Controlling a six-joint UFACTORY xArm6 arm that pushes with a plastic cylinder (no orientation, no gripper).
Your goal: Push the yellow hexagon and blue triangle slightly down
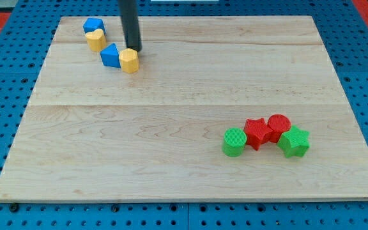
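The yellow hexagon [129, 61] sits near the upper left of the wooden bench [171, 147], and the blue triangle [110, 55] lies just to its left, the two touching side by side. My tip [133, 49] stands at the hexagon's top edge, on the side towards the view's top, touching it or very nearly so; the dark rod rises straight up from there and leaves the view at the top. There is no gripper on this arm, only the rod, so there is no spread or pinch to report.

Up and to the left of this pair, close to the bench's top left corner, a second yellow block [95, 40] of rounded shape rests against a blue block [93, 26] just above it; this yellow block lies near the blue triangle, and I cannot tell if they touch.

Well apart, at the lower right of the bench, four blocks cluster in a row: a green cylinder [234, 142] at the left, then a red star [257, 133], a red cylinder [278, 126] and a green star [294, 142] at the right.
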